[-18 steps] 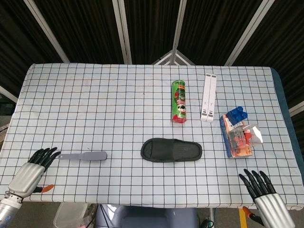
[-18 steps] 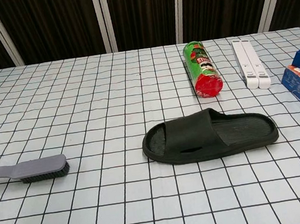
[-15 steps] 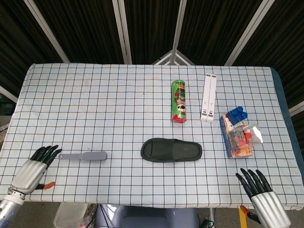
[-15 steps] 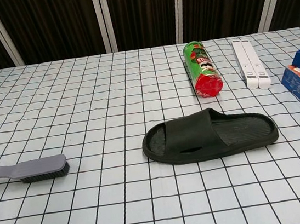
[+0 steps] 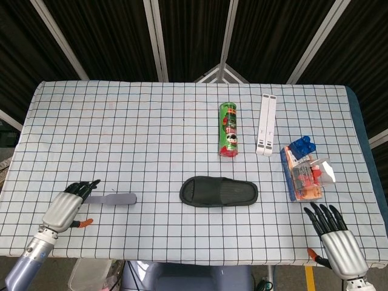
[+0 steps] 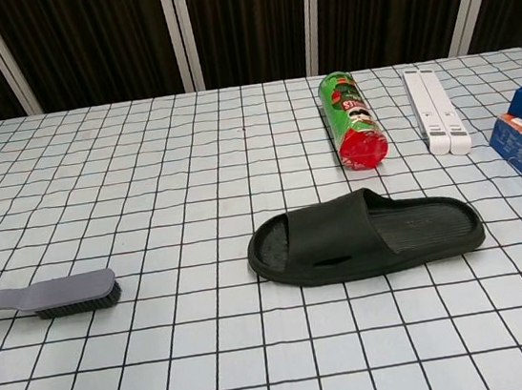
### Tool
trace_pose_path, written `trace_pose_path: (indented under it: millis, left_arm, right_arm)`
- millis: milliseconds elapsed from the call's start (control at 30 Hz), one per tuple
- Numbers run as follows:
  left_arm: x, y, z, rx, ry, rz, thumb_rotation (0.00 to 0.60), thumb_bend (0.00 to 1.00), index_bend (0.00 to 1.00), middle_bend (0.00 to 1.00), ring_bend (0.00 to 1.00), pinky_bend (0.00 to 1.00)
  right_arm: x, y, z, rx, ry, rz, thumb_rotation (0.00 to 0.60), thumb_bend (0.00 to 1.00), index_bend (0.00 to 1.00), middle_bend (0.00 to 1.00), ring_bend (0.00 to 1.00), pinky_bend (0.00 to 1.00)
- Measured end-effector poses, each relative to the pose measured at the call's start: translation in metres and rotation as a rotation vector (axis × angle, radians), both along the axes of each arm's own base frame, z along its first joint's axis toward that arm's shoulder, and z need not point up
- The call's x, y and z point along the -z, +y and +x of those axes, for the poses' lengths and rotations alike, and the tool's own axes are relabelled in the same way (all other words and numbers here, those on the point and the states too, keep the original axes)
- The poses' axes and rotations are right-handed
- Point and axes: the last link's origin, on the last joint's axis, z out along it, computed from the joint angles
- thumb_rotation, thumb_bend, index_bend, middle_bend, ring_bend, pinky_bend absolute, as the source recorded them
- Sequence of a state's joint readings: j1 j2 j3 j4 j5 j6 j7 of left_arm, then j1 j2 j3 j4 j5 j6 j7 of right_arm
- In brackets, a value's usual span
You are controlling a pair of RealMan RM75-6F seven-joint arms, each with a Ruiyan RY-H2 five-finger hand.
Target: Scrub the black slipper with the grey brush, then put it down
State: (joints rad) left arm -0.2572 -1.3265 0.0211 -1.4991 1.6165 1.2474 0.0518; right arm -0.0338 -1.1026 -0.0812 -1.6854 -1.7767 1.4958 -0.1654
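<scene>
A big table (image 5: 151, 121) with a white cloth and black grid lines fills the view, with dark panels behind it.

The black slipper (image 5: 219, 192) lies flat near the middle of the table, a bit toward 6 o'clock. It looks like soft rubber, so it should be light and bendy. Its top strap makes a bump in the middle, and the flat sole at either end looks like the easiest place to hold it down.

At 3 o'clock sits a blue box of toys (image 5: 303, 173). A white bar (image 5: 265, 124) lies toward 1 o'clock, and a green can (image 5: 228, 130) lies on its side at 12 o'clock from the slipper.

The grey brush (image 5: 115, 198) lies at 9 o'clock from the slipper, well apart from it. It is thin, hard and light. Its long handle points toward 9 o'clock, and that is the part to grab.

The left hand (image 5: 68, 205) is right over the end of that handle, fingers spread, holding nothing. It does not touch the handle.

The right hand (image 5: 334, 239) hangs at the table edge near 5 o'clock, fingers spread, empty.
</scene>
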Motion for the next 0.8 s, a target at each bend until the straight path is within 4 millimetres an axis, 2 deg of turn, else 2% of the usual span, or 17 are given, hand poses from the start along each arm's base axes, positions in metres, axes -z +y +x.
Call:
trace_pose_path:
  millis: [333, 800]
  left_arm:
    - [0.038, 0.021, 0.023, 0.043, 0.016, -0.016, 0.6, 0.23, 0.14, 0.32, 0.27, 0.31]
    - [0.055, 0.03, 0.029, 0.036, 0.042, -0.037, 0.6, 0.32, 0.17, 0.34, 0.28, 0.31]
  right_arm:
    - [0.002, -0.005, -0.003, 0.024, 0.013, 0.011, 0.6, 0.24, 0.0, 0.0, 0.0, 0.0]
    - [-0.002, -0.006, -0.005, 0.035, 0.014, 0.006, 0.6, 0.24, 0.0, 0.0, 0.0, 0.0]
